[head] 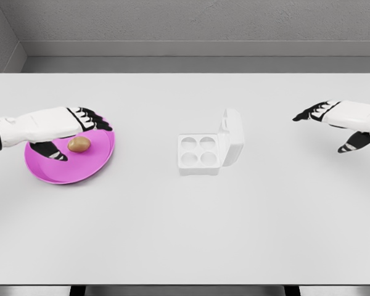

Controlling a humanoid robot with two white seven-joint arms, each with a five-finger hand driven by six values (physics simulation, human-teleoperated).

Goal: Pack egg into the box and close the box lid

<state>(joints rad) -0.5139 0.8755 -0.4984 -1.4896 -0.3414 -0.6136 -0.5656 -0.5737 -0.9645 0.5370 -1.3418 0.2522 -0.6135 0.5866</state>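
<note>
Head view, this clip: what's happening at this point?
The left hand is over the pink plate, its fingers spread around the brown egg, which lies on the plate and is not yet gripped. The white egg box sits at the table's centre with its lid standing open and all four cups empty. The right hand hovers open at the right edge, away from everything. So nothing is packed yet.

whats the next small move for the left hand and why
Probably lower the left hand and close its fingers around the egg. The egg lies loose on the pink plate between thumb and fingers, not yet grasped, and the box sits open with four empty cups.
</note>
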